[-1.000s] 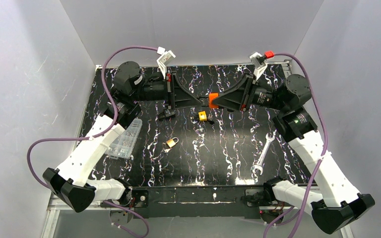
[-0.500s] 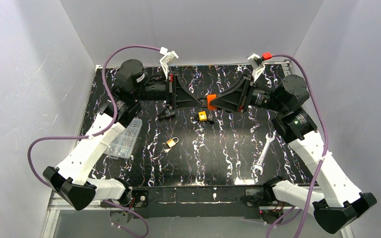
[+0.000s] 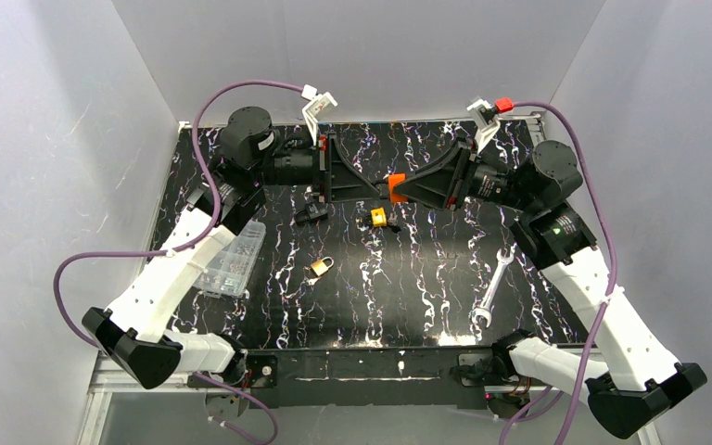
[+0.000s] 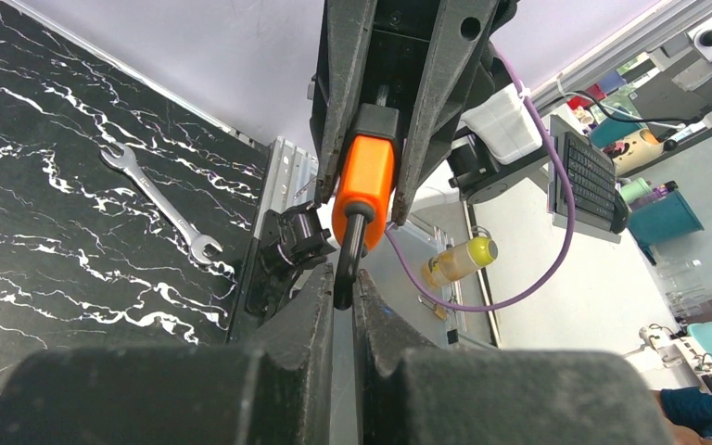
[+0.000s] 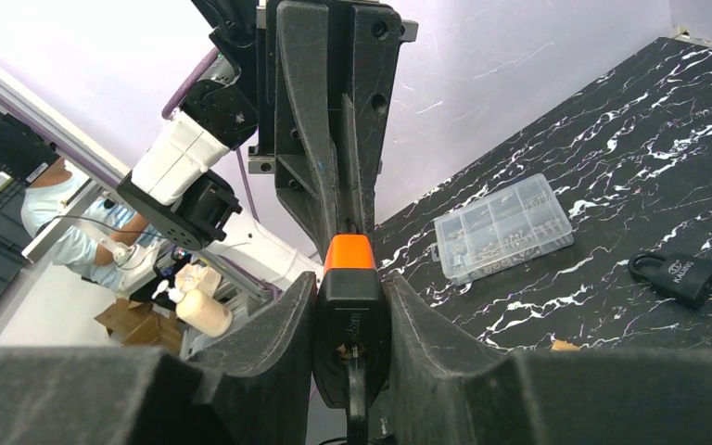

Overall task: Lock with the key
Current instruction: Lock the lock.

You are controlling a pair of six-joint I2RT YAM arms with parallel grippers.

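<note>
An orange and black padlock [image 3: 395, 187] is held in the air between both grippers, above the far middle of the table. My right gripper [image 3: 406, 188] is shut on the lock's body [image 5: 350, 306]. A dark key [image 5: 356, 394] sticks out of the keyhole in its black end. My left gripper [image 3: 371, 188] faces it and is shut on the lock's black shackle [image 4: 345, 269], just below the orange body [image 4: 363, 185]. Its fingers [image 4: 301, 315] pinch the shackle's bend. The rest of the key is hidden.
On the black marbled table [image 3: 426, 278] lie a yellow padlock [image 3: 379, 217], a black padlock [image 3: 311, 212], a brass padlock [image 3: 320, 267], a wrench [image 3: 489, 289] at the right and a clear parts box [image 3: 234, 260] at the left.
Both arms shifted slightly while keeping hold of the orange padlock, which moved a few pixels left. The things on the table have not moved.
</note>
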